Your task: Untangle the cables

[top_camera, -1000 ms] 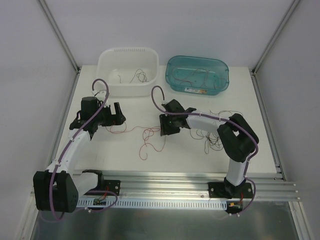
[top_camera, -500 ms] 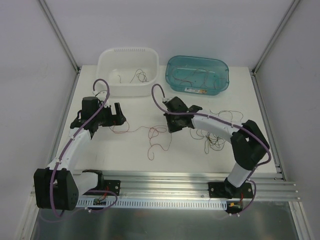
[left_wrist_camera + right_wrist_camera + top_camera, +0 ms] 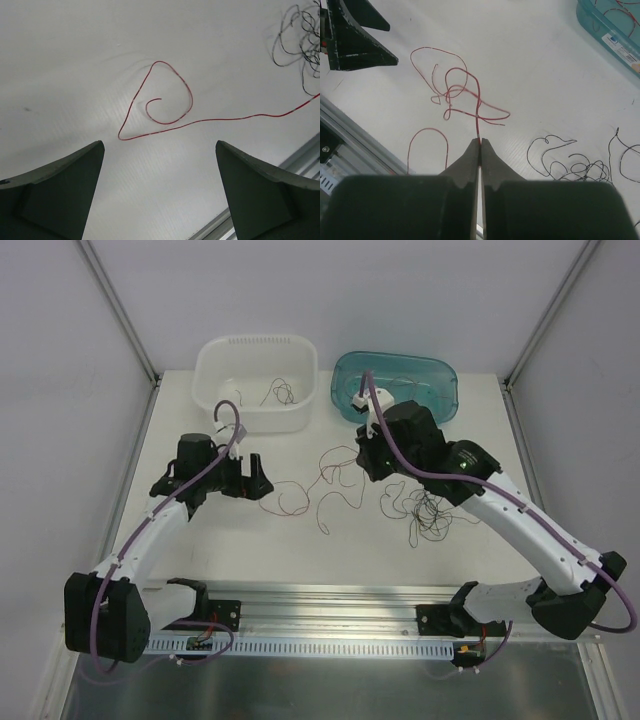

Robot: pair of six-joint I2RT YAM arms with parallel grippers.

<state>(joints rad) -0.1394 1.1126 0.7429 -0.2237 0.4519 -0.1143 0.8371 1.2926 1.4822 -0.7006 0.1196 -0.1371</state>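
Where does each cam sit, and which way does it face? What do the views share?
Top external: above and behind the bases, looking down on the table; both arms show fully.
Left wrist: on the left arm, looking down at the red cable, framed by the open left end effector.
Right wrist: looking down; right end effector shut on the red cable.
Shared: both wrist views show the red cable and black cables.

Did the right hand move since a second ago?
Yes. The right hand went back toward the teal bin, away from the front rail, shut on a red cable.
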